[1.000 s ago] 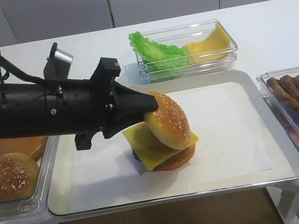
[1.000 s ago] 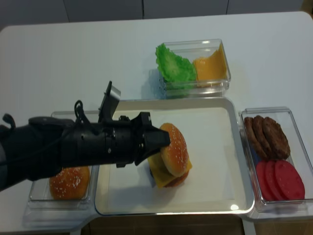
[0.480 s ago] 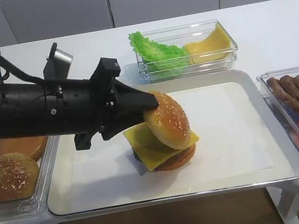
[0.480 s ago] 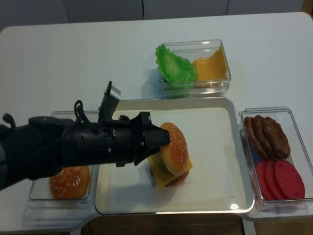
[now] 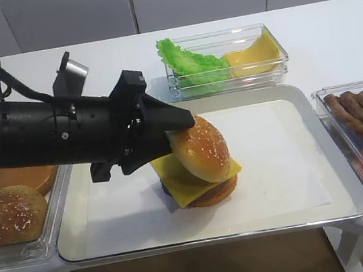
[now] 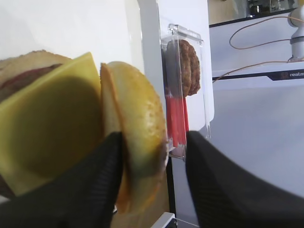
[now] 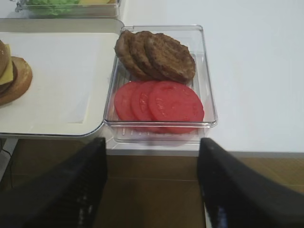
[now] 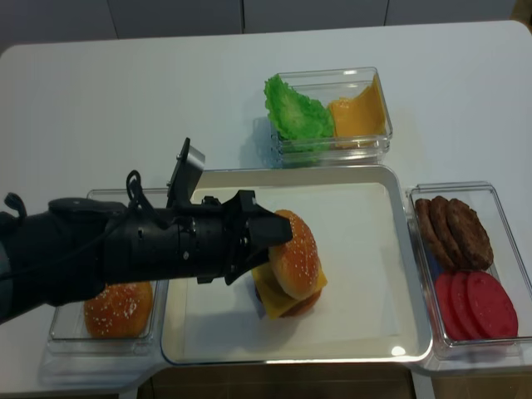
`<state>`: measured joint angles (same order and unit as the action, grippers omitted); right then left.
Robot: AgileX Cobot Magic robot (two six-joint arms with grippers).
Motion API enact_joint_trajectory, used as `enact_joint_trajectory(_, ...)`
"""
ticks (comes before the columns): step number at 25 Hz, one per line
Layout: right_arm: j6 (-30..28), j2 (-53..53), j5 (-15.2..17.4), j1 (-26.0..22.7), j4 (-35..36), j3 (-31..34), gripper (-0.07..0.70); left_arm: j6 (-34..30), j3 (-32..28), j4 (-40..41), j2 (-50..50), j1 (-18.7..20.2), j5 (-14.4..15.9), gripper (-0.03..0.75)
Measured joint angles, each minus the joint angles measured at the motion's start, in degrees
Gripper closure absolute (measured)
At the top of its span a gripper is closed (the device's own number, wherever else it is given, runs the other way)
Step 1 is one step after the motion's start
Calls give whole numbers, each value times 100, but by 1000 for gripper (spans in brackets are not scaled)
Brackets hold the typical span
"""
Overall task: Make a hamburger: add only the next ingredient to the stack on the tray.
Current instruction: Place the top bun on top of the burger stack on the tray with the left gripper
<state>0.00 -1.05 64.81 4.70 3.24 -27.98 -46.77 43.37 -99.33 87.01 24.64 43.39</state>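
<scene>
- Jaws of left gripper point(image 6: 152, 142) parting, one finger now clear of the bun top point(image 5: 200, 148), which was pinched a second ago
- bun top leans tilted on the stack point(image 5: 199, 184) on the tray point(image 5: 294, 204), so release underway
- right gripper point(image 7: 152, 185) wide open, idle

left end effector point(image 8: 278, 237) straddles the tilted sesame bun top point(image 8: 295, 253), which leans on the cheese-topped stack point(image 8: 287, 301) in the silver tray point(image 8: 399, 274).
</scene>
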Motion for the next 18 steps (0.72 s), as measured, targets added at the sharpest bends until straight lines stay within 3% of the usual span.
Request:
enact_joint_trajectory(12,0,0,-2,0,0,0,162,-125,0,90,0,-64,0,254)
enact_joint_trajectory(18,0,0,-2,0,0,0,162,-125,0,541,0,-133,-73,232)
